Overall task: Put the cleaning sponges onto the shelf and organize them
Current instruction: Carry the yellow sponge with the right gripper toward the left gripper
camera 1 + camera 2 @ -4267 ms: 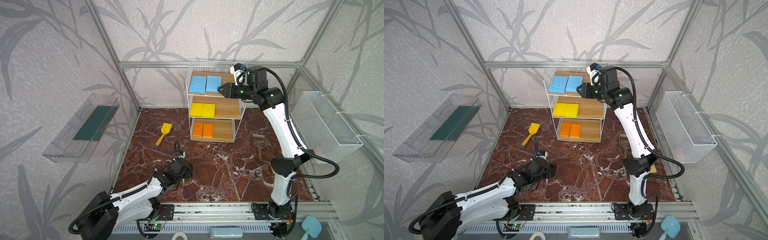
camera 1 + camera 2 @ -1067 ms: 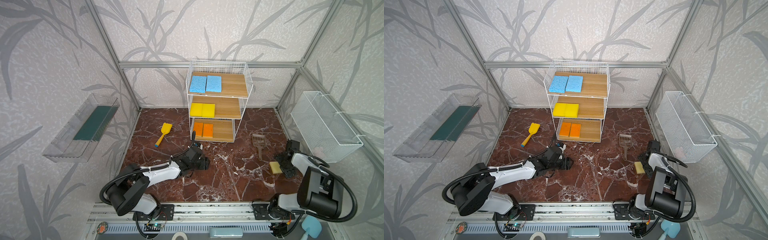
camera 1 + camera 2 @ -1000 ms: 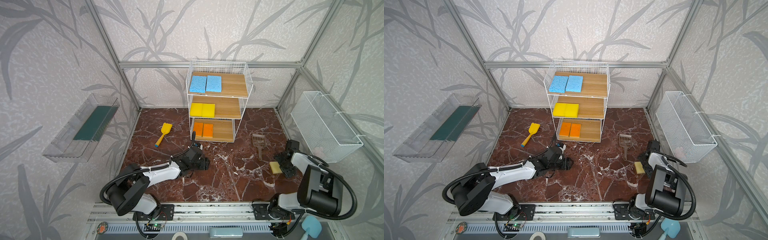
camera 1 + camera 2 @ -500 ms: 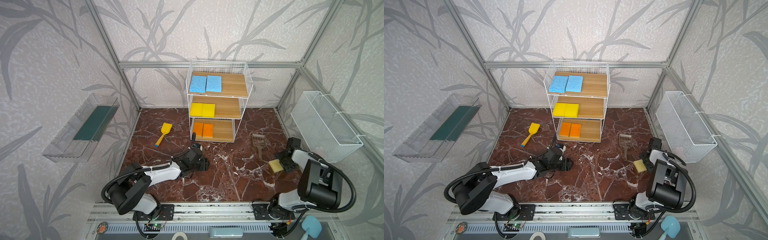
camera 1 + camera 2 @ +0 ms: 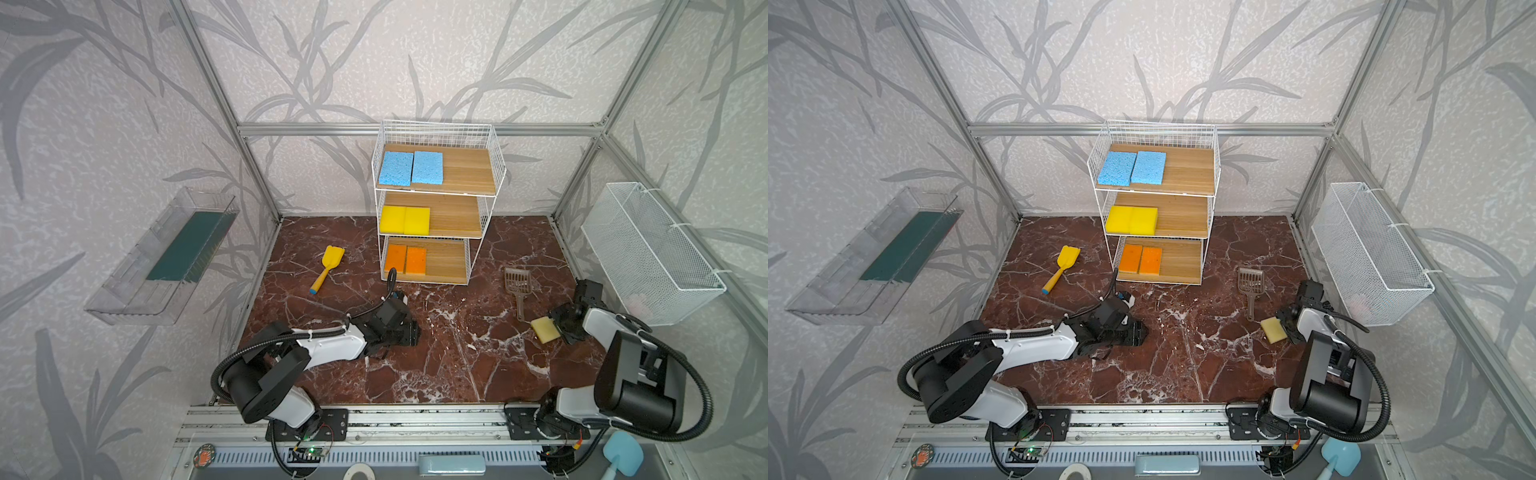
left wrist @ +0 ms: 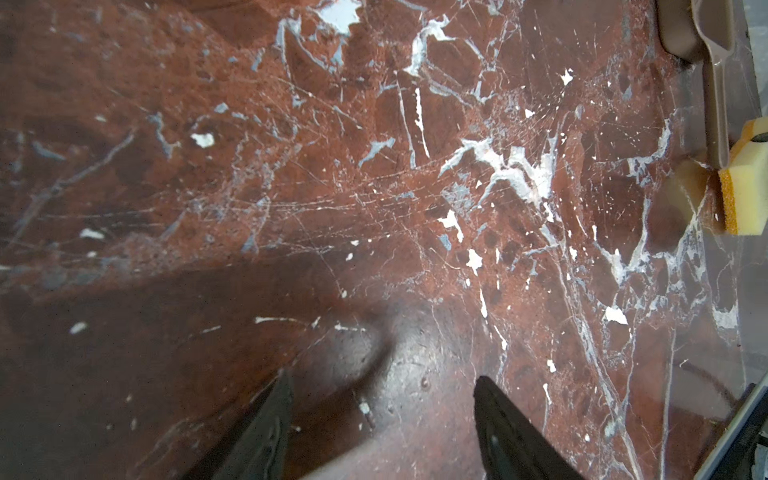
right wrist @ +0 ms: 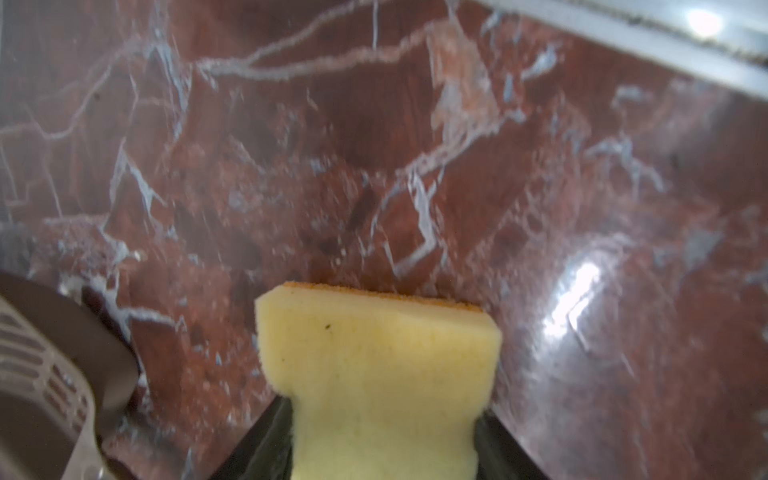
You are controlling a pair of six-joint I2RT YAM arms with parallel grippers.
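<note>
Six sponges [image 5: 397, 168] lie on the shelf [image 5: 465, 170], upper centre; at right, the right gripper [image 7: 382, 411] squeezes the seventh sponge [image 5: 545, 329]; the left gripper [image 6: 382, 378] stands open, empty.

Nothing legible: no word, brand, number or sign can be read on the shelf [image 5: 469, 168], the sponges [image 5: 397, 168] or anything else in view, near or far.

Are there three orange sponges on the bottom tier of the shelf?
No, only two orange sponges lie on the shelf's bottom board in a top view.
</note>
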